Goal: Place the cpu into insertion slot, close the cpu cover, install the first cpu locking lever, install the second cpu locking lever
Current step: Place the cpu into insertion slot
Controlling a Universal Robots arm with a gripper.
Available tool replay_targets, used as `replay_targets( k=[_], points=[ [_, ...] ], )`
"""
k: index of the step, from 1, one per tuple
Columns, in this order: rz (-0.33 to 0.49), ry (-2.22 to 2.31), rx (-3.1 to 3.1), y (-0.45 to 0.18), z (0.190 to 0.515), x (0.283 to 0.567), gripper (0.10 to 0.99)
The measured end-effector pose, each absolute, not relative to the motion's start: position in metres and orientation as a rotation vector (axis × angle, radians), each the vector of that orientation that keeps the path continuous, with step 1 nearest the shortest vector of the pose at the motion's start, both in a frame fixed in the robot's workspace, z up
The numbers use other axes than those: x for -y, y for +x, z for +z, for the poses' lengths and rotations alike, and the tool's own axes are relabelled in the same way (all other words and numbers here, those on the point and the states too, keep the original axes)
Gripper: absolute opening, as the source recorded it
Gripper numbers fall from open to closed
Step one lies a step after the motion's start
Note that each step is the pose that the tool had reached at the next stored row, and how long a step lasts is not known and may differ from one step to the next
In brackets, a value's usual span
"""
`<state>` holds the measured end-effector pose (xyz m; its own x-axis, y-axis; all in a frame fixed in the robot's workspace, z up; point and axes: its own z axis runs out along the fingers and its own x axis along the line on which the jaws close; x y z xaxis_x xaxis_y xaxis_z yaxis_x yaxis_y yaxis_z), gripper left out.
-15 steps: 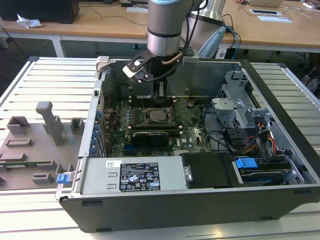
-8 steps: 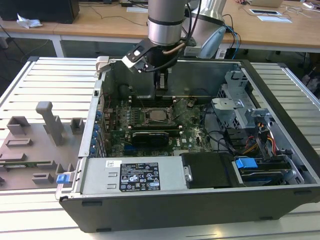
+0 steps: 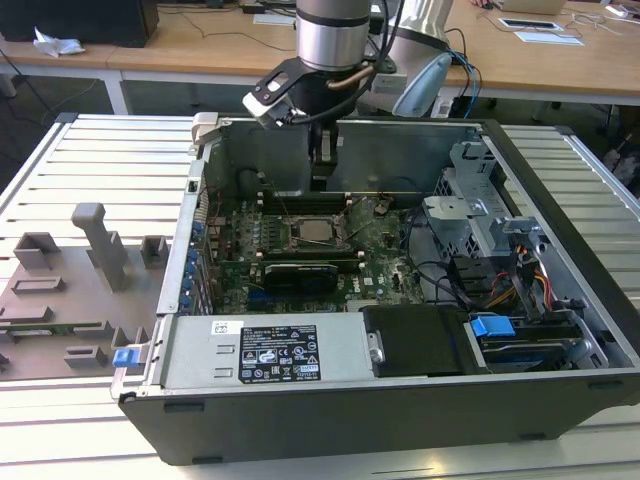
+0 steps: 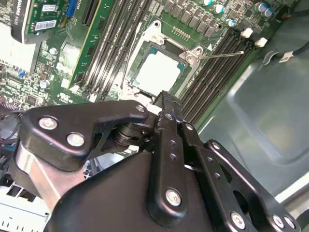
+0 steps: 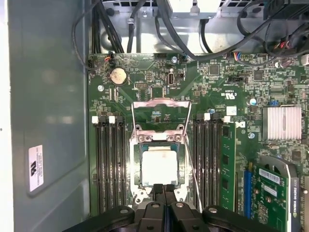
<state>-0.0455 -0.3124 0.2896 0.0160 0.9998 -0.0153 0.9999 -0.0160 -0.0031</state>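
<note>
The cpu (image 5: 158, 165) lies flat in the insertion slot (image 5: 137, 166), its silvery top facing up; it also shows in the second wrist view (image 4: 157, 73) and the exterior view (image 3: 318, 232). The cpu cover (image 5: 159, 110) stands swung open past the socket's far side, off the chip. A thin wire locking lever (image 5: 192, 169) runs unlatched along one side of the socket (image 4: 223, 53). My gripper (image 5: 165, 189) hangs just above the socket's near edge with its black fingers (image 4: 167, 108) pressed together and nothing between them; it also appears in the exterior view (image 3: 322, 168).
The work is inside an open grey computer case (image 3: 330, 415). Long memory slots (image 5: 107, 164) flank the socket on both sides, and one holds a green module (image 5: 228, 159). Cables (image 3: 450, 275) and a drive cage (image 3: 490, 215) crowd the exterior view's right. A grey fixture plate (image 3: 70, 290) lies outside.
</note>
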Motion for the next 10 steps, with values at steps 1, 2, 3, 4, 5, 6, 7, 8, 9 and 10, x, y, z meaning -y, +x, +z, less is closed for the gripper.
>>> replay_targets(
  k=[1, 2, 3, 4, 5, 6, 7, 8, 9, 10],
  points=[
    [-0.021, 2.233, -2.198, -0.046, 0.292, 0.312, 0.106],
    [-0.021, 2.233, -2.198, -0.046, 0.296, 0.312, 0.106],
    [-0.02, 2.233, -2.198, -0.045, 0.298, 0.312, 0.106],
    [-0.021, 2.233, -2.198, -0.045, 0.301, 0.312, 0.106],
    [-0.021, 2.233, -2.198, -0.046, 0.304, 0.312, 0.106],
    [-0.021, 2.233, -2.198, -0.045, 0.307, 0.312, 0.106],
    [-0.02, 2.233, -2.198, -0.045, 0.309, 0.312, 0.106],
    [-0.02, 2.233, -2.197, -0.046, 0.312, 0.312, 0.106],
    [-0.02, 2.233, -2.198, -0.045, 0.314, 0.312, 0.106],
    [-0.021, 2.233, -2.198, -0.046, 0.317, 0.312, 0.106]
  ],
)
